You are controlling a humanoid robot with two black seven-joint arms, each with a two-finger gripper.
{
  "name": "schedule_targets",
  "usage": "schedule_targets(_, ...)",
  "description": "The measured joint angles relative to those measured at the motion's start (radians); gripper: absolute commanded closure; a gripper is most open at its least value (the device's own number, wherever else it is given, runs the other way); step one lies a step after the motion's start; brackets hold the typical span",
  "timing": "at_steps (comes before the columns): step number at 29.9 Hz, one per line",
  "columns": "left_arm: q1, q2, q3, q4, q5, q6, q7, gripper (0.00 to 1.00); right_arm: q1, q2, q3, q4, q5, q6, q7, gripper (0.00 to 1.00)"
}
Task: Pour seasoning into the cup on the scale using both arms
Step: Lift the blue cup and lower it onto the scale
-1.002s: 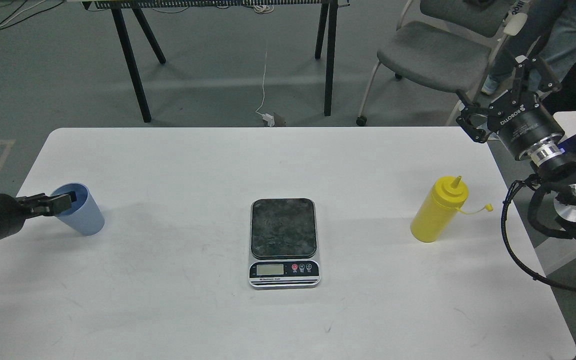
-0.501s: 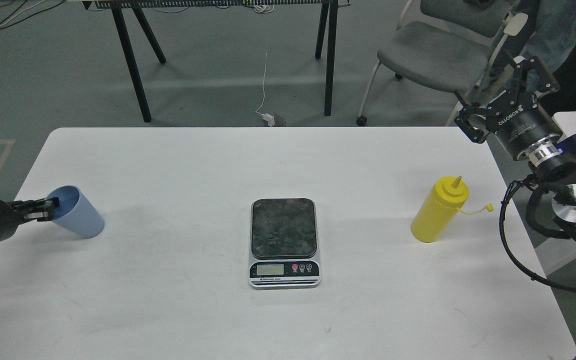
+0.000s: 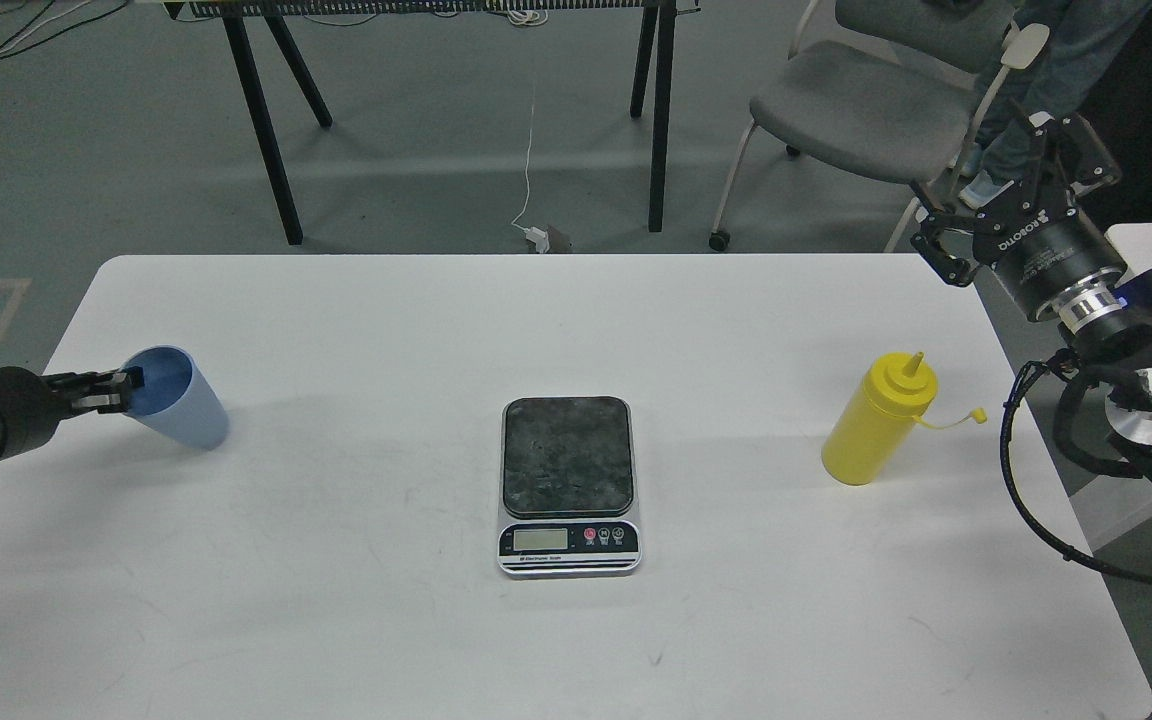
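While cup (image 3: 179,397) hangs tilted in left gripper (image 3: 119,391) at left of surface (image 3: 356,320), step in hand looks like carry to scale (image 3: 567,485). Next: set cup upright on platform. Left jaws pinched on cup rim. Bottle (image 3: 876,419) untouched at right; right gripper (image 3: 996,185) above it, jaws apart, empty.

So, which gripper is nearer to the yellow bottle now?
Right. The right gripper hangs open above and behind the yellow bottle, not touching it. The left gripper is far across the table, gripping the cup rim.
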Motion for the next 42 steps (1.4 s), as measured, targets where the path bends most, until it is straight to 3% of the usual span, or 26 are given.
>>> schedule_targets(5, -0.092, 0.006, 0.000, -0.068, 0.030, -0.082, 0.000, 0.95, 0.000, -0.001, 0.000, 0.000, 0.000, 0.000, 0.000, 0.01)
schedule_targets(11, -0.255, -0.001, 0.000, -0.264, 0.082, -0.193, 0.000, 0.95, 0.000, -0.001, 0.003, -0.002, 0.000, 0.000, 0.000, 0.01)
schedule_targets(15, -0.331, -0.079, 0.000, -0.340, 0.188, -0.258, 0.000, 0.95, 0.000, -0.001, 0.007, -0.004, 0.000, 0.000, 0.000, 0.01)
schedule_targets(23, -0.429, -0.284, 0.003, -0.350, 0.325, -0.343, 0.000, 0.95, -0.004, 0.000, 0.012, -0.007, 0.000, 0.000, 0.003, 0.01)
schedule_targets(32, -0.462, -0.390, 0.009, -0.344, 0.331, -0.369, 0.000, 0.94, -0.006, -0.001, 0.013, -0.006, 0.000, 0.000, 0.004, 0.01)
schedule_targets(42, -0.456, -0.558, 0.048, -0.201, 0.330, -0.366, 0.000, 0.94, -0.003, 0.003, 0.013, -0.007, 0.000, 0.000, 0.004, 0.01)
